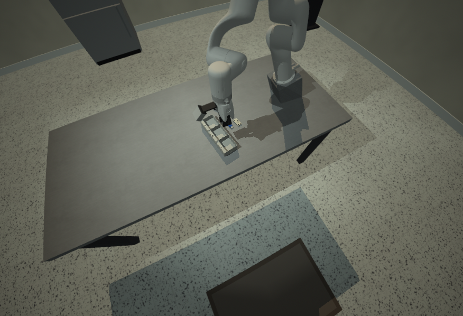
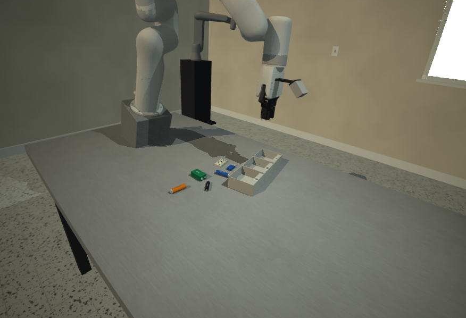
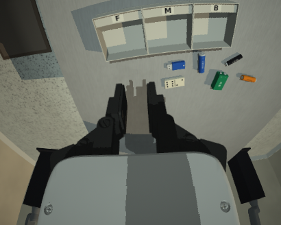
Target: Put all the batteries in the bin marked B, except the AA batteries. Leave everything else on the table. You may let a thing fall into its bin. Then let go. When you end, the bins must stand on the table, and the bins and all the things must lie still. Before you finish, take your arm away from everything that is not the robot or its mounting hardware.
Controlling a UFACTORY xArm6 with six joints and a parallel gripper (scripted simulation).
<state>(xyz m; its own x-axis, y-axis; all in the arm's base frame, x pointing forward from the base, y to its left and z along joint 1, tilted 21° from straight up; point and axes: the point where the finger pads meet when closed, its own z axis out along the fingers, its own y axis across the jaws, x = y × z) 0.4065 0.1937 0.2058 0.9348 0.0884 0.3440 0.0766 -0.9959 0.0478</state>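
A grey tray [image 3: 166, 31] has three bins marked F [image 3: 116, 36], M, and B [image 3: 214, 27]; all look empty. Beside it lie a blue cylindrical battery [image 3: 201, 62], a black battery [image 3: 231, 59], a green block battery [image 3: 218, 79] and an orange battery [image 3: 247, 78]. They also show in the exterior view: the blue [image 2: 222, 173], black [image 2: 207, 185], green [image 2: 198, 174] and orange [image 2: 177, 188] batteries. My gripper [image 2: 266, 113] hangs high above the tray's F end [image 2: 267, 155]. Its fingers stand slightly apart with nothing between them.
A small blue stick-like item [image 3: 176, 65] and a white domino tile [image 3: 173, 82] lie near the tray. The arm's base block [image 2: 146, 122] stands at the table's far side. The table edge runs close behind the tray.
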